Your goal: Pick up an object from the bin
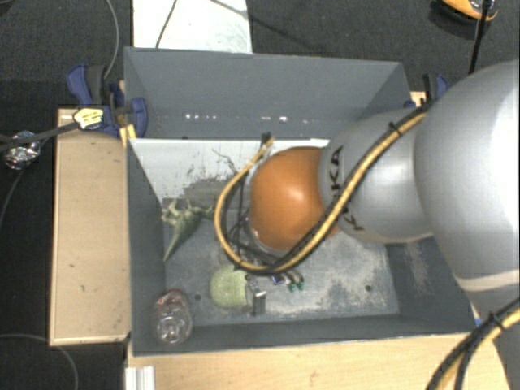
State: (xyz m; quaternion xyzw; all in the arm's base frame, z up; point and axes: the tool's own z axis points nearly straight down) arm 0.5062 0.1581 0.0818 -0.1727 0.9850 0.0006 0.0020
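pale green fuzzy ball [228, 288]: we see it low in the bin [268, 96], by the near wall | fingers [258, 299]: just right of the ball; we cannot tell their opening or any hold | clear rounded thing [172, 315]: near-left corner | green toy figure [184, 216]: farther back, left

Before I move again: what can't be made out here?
In the camera view:
1. gripper: mostly under the orange cover and cables; open or shut unclear.
2. pale green round thing at the bin's front: right side behind the gripper; contact unclear.
3. small green and blue bits beside it: too small to identify.
4. bin floor mid-right: covered by the arm.
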